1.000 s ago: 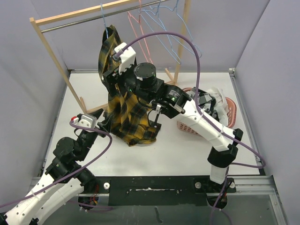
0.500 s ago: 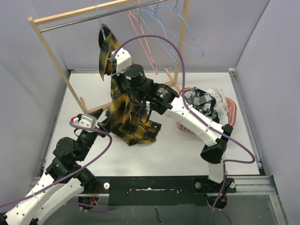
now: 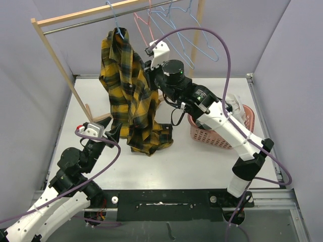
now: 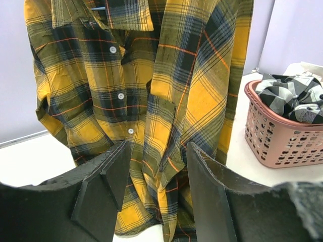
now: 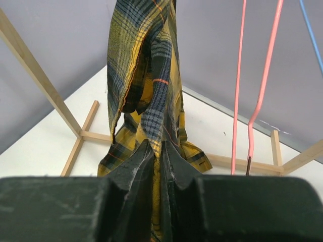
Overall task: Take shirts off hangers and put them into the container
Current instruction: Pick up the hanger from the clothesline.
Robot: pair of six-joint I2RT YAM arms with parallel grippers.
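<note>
Right, your right gripper (image 5: 158, 148) has its jaws pressed together on a fold of the plaid shirt (image 5: 151, 75). In the top view those fingers are hidden behind the cloth, so only the wrist camera shows the pinch. The shirt hangs on a blue hanger (image 3: 115, 20) whose hook sits on the rail (image 3: 91, 24) at the far left. Only the hook shows; the rest is buried under the collar. The shirt's hem lies bunched on the table (image 3: 202, 161). Your left gripper (image 4: 159, 146) is well above the table at the near left of the shirt with its jaws spread, plaid cloth showing between the fingers. You cannot tell whether either pad touches it. The basket (image 3: 217, 136) stands on the right, largely covered from above by the right arm. The left wrist view cuts off its right end but shows the check shirt (image 4: 287, 96) heaped inside. A bare pink hanger (image 5: 262, 65) hangs just right of the plaid shirt, its top out of frame in the right wrist view. More blue hangers (image 3: 192, 40) hang farther right.
</note>
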